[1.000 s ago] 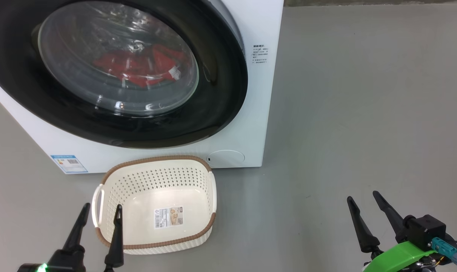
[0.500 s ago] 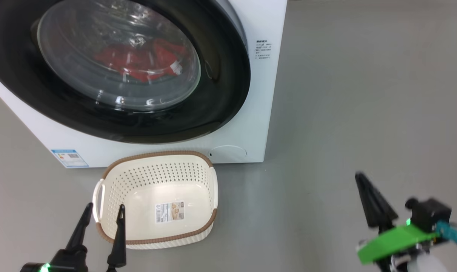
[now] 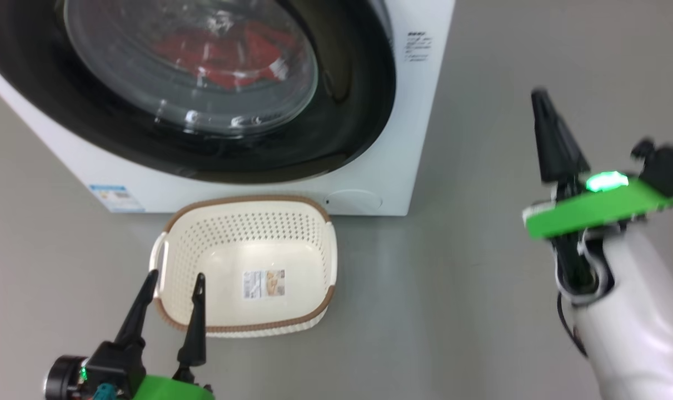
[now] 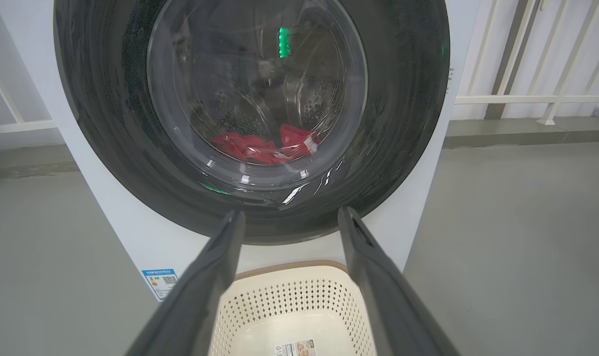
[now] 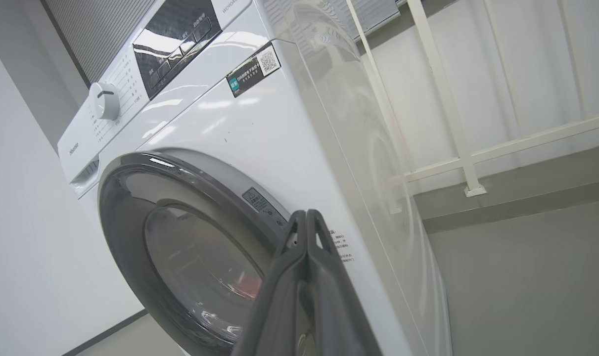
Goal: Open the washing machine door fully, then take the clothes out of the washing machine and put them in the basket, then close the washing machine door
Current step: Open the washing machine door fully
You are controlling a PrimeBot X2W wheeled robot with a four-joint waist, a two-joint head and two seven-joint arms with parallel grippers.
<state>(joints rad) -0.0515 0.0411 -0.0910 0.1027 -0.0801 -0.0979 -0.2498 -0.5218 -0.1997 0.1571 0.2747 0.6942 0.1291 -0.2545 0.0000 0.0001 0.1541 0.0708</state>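
The white washing machine stands ahead with its washing machine door closed, black rim around a clear glass bowl. Red clothes lie behind the glass, low in the drum. The cream basket sits on the floor just before the machine, with nothing but a label inside. My left gripper hovers open over the basket's near left corner and holds nothing. My right gripper is raised to the right of the machine, fingers pressed together and clear of it. In the right wrist view the shut right gripper points at the door from its right edge.
Grey floor spreads to the right of the machine. A white railing runs behind it. A round lower flap and a blue sticker mark the machine's front; a dial sits on its top panel.
My right gripper has shut and risen from the lower right up beside the machine's right side. The head camera has shifted. The left gripper stays open by the basket.
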